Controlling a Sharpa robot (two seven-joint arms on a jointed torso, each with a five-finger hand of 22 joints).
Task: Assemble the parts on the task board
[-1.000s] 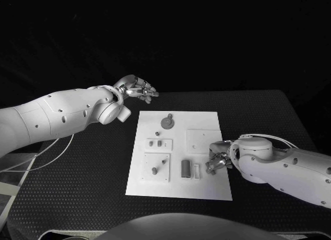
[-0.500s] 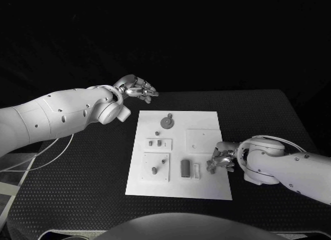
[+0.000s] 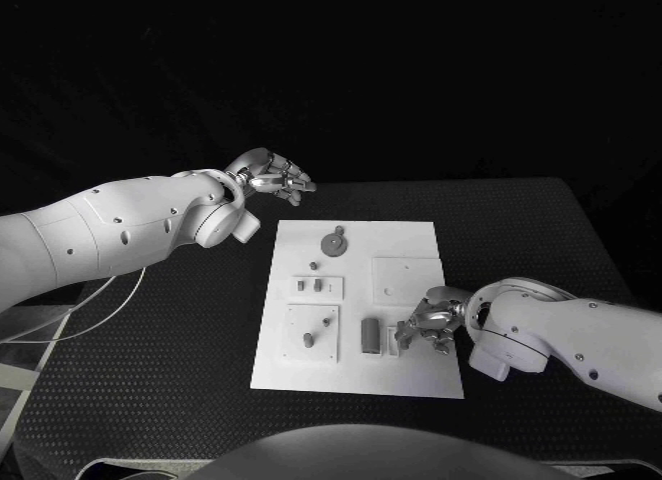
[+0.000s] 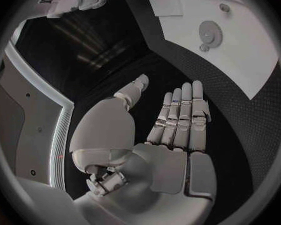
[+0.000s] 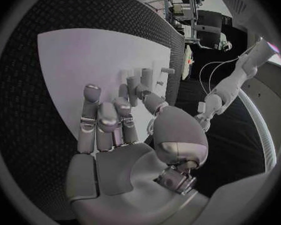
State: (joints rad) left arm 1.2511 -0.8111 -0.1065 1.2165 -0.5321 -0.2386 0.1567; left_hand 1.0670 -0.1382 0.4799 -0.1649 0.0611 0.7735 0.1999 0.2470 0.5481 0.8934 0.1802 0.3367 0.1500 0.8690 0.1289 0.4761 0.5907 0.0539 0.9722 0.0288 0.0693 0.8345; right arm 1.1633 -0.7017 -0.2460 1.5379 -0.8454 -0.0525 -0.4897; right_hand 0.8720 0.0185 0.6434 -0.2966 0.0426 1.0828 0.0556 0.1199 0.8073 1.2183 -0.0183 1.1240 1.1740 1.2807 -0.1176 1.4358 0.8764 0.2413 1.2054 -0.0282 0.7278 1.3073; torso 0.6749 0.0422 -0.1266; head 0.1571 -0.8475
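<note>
Task board [image 3: 411, 235]: long axis set away from robot. Right hand [image 3: 426, 325] nearly closed, above board; left hand [image 3: 274, 176] part open, empty, raised beyond it.

Black textured table [image 3: 173, 340] with the white task board [image 3: 411, 240] flat at its middle.

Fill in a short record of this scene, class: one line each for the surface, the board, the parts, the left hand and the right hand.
surface: black table
board: white plate in the middle of the table
parts: small pieces lying on or standing in the board
left hand: raised beyond the board's far left corner, fingers apart, holding nothing
right hand: low over the board's near right part, beside the pieces; whether it holds one cannot be told
</note>
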